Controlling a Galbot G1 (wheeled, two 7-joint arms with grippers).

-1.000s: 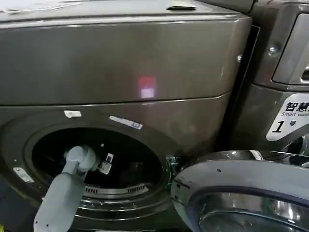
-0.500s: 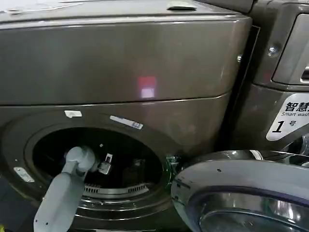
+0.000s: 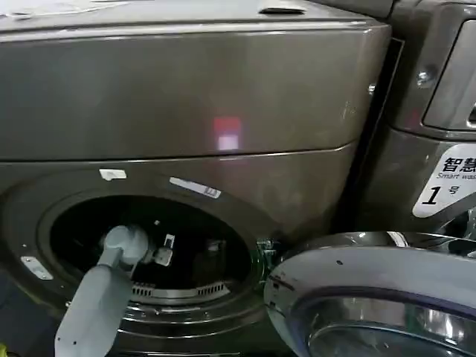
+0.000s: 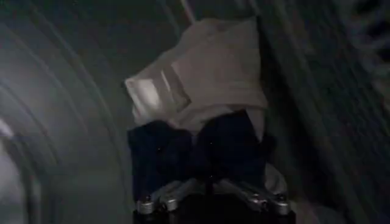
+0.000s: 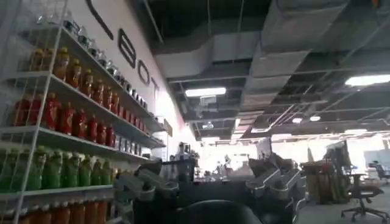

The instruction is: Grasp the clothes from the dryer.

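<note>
- Step: reach/approach. Left arm (image 3: 97,305) goes in through the porthole of the dryer (image 3: 186,97); left gripper (image 3: 160,254) is inside the dark drum.
- Clothes (image 4: 201,122) sit in the drum straight ahead of the left wrist camera: a pale grey-white piece on top, a dark blue piece below it, right at the gripper.
- Left gripper (image 4: 210,182): jaws look spread, one linkage to each side of the dark blue piece. The tips are lost in the dark fabric, so contact is likely but I can't confirm it. No grip judged yet.
- Next move, my read: push in slightly so fabric sits between the jaws, shut on a fold, then pull back out through the porthole without catching the rim.
- Risk: only a thin edge gets pinched and slips; the pale piece may stay behind.
- Door (image 3: 372,297) hangs open at lower right, clear of the arm.
- Right gripper (image 5: 207,189): parked away from the dryer, facing a room with shelves of bottles (image 5: 55,115); jaws wide, holding nothing.
</note>
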